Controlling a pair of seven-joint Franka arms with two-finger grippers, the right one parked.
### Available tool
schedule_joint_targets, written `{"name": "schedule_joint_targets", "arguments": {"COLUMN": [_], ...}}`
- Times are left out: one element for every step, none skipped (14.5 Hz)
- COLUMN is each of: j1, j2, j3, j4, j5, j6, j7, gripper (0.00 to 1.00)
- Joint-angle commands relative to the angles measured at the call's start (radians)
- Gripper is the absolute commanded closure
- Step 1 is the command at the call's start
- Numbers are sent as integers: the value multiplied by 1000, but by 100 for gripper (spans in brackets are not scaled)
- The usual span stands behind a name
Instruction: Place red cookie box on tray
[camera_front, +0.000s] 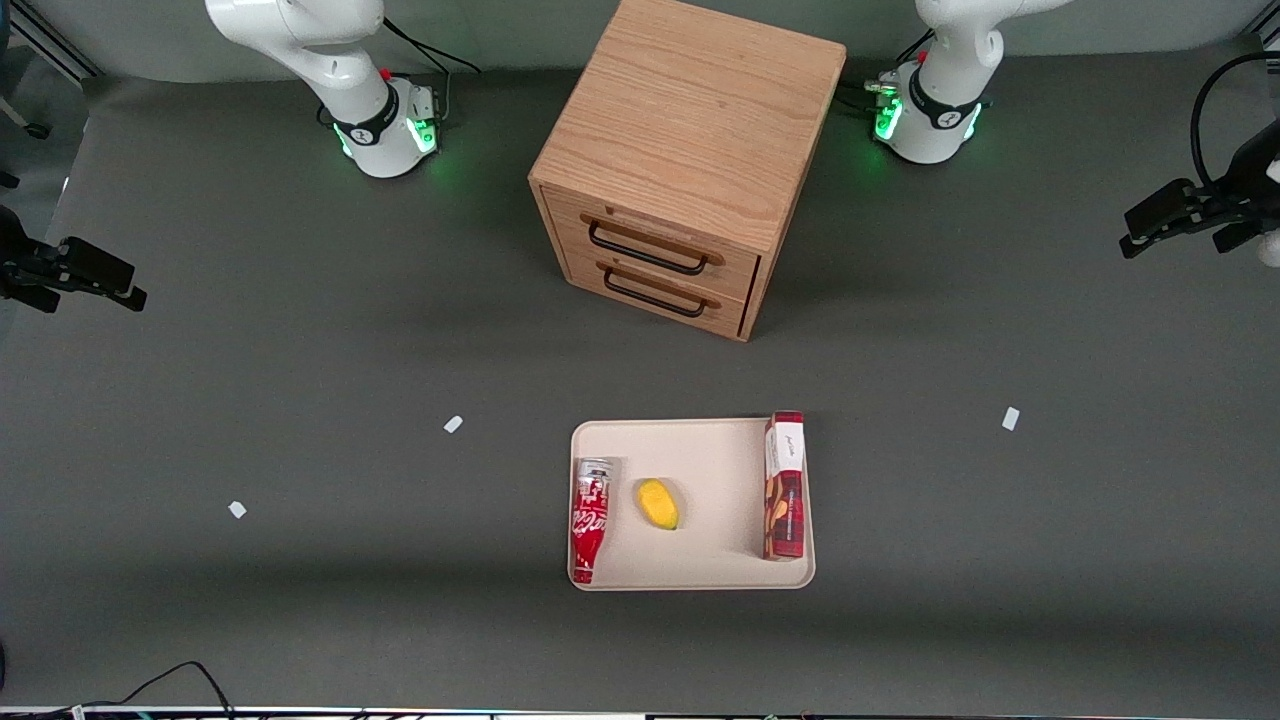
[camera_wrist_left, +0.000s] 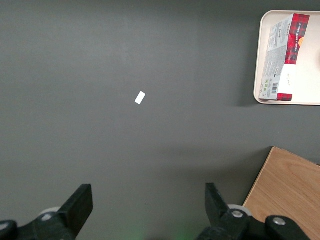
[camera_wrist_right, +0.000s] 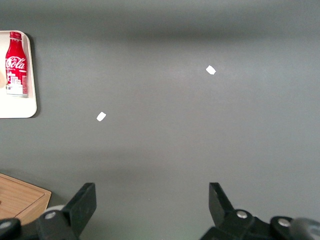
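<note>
the hand (camera_wrist_left: 145, 207) hangs wide and empty over bare counter (camera_wrist_left: 100, 60), well apart from the tray (camera_front: 700, 565). the box (camera_front: 785, 487) lies on that tray along the edge nearest the hand, white end toward the cabinet (camera_front: 680, 150).

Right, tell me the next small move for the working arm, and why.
Probably none beyond holding where it is. The cookie box already lies on the tray, along the edge toward the working arm's end, beside the can and a yellow fruit. The pincer hangs open and empty, away from the tray over bare table.
</note>
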Motion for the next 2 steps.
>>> {"name": "schedule_joint_targets", "arguments": {"j1": [12,12], "j2": [-31,-31], "j3": [-9,-11], "j4": [-21,-20], "j5": [19,19], "j6": [-12,-18], "j7": [18,18], "gripper": [0,0]}}
